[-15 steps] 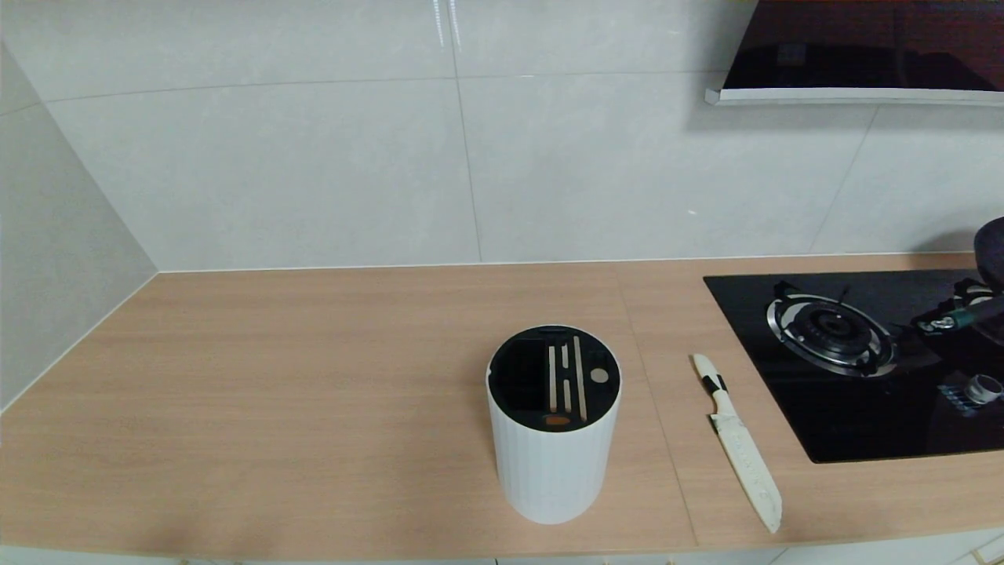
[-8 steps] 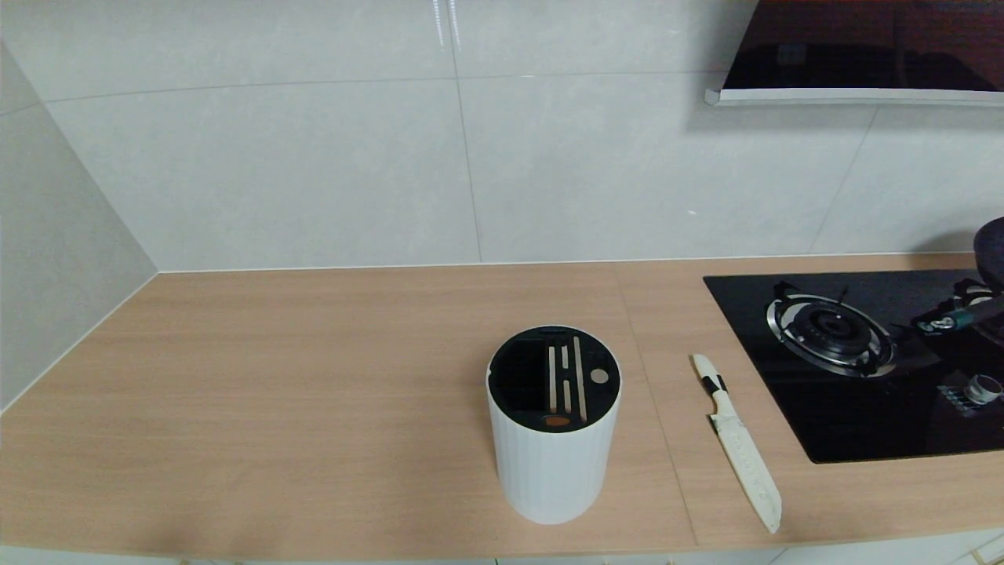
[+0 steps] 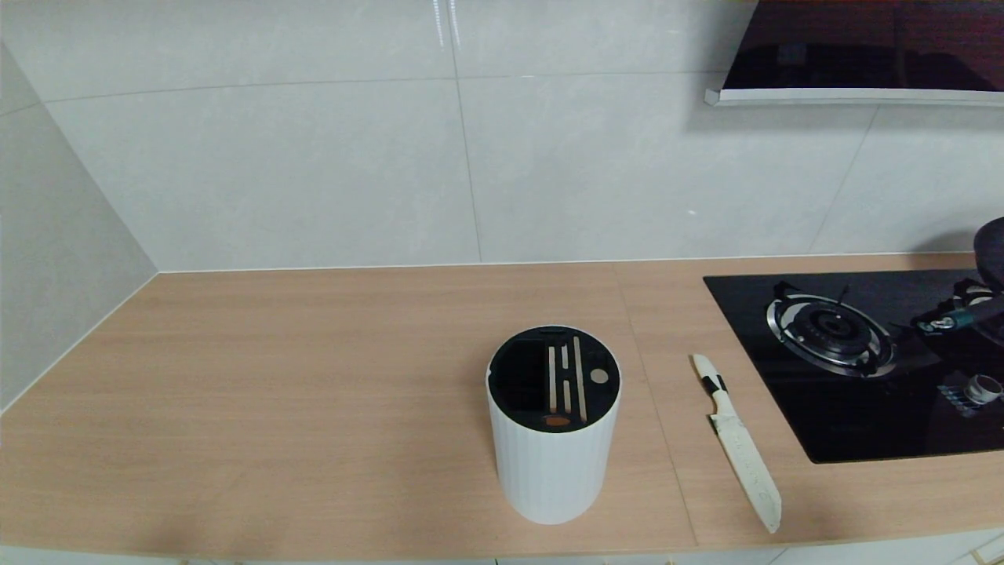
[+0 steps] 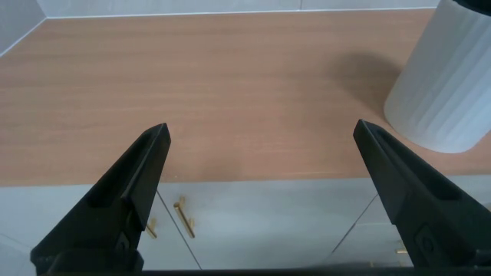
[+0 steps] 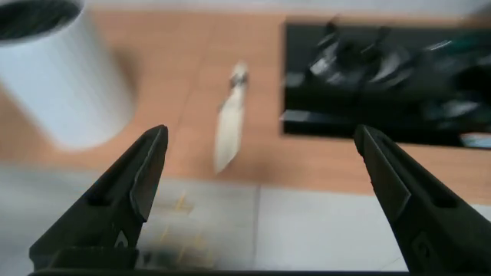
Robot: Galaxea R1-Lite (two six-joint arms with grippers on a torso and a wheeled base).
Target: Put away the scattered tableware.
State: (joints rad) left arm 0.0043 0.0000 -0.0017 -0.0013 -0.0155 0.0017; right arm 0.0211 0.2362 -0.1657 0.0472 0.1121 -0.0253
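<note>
- I am looking at a white knife [image 3: 737, 443] that is lying flat on the wooden counter [image 3: 314, 377]. Nothing is touching it.
- The knife is lying between the knife holder [image 3: 553, 439] and the black gas stove [image 3: 863, 416], a little apart from both. Its handle is pointing toward the wall, and its tip is pointing toward the front edge of the counter. A black band is sitting where the handle meets the blade.
- The knife holder is standing upright. It is a white round tub with ridges running down its side. Its black top is showing three long slots, a small round hole, a big open pocket and a little orange spot at the front.
- My left gripper [image 4: 265, 203] is hanging out past the front edge of the counter, above white cupboard doors [image 4: 253, 230] with gold handles. Its two black fingers [image 4: 123, 207] are spread wide apart and are gripping nothing. The knife holder is standing on the counter beyond it, off to one side.
- My right gripper [image 5: 261, 203] is also opened wide, with nothing between its fingers. It is hanging past the counter's front edge too. The knife is lying on the counter beyond it, with the holder on one side and the stove on the other.
- A round silver burner [image 3: 831, 329] is sitting on the stove, and a silver knob [image 3: 982, 387] is sitting nearer the front.
- A dark range hood [image 3: 863, 55] is hanging on the grey tiled wall [image 3: 314, 157] above the stove.
</note>
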